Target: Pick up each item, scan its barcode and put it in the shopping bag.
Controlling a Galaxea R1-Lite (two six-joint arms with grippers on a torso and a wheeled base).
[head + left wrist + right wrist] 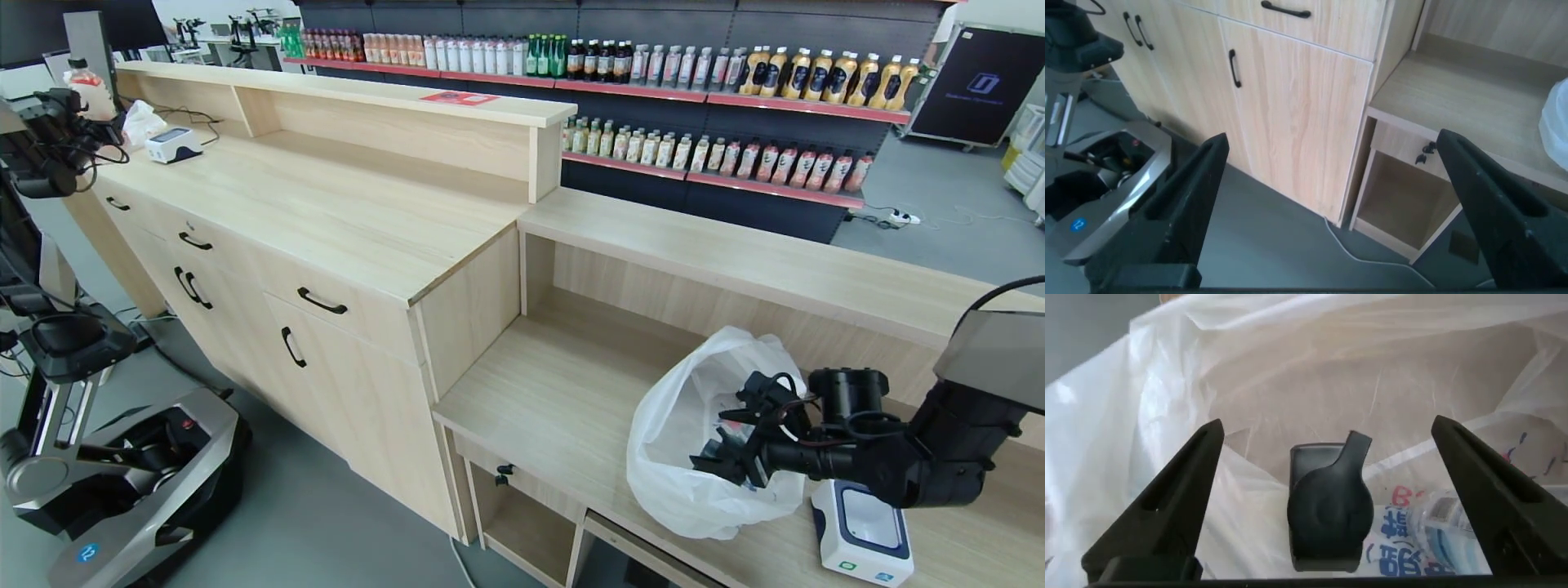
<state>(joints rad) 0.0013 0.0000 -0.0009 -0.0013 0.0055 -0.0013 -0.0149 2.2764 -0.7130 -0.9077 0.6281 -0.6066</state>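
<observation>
White scanner [864,532] sits nearest on the low wooden counter [539,392], just beside the bag [678,457]. The bag is translucent white plastic and stands open on the same counter. The right gripper [722,445] is at the bag mouth, fingers spread wide with nothing between them. Inside the bag lie a black item [1327,506] and a labelled bottle [1445,518], side by side. The left gripper [1331,139] is also spread and empty, facing the cabinet doors [1290,106] and floor. Farther off, a second scanner [171,145] rests on the tall counter [326,212]. Shelves [653,90] of bottles line the back.
</observation>
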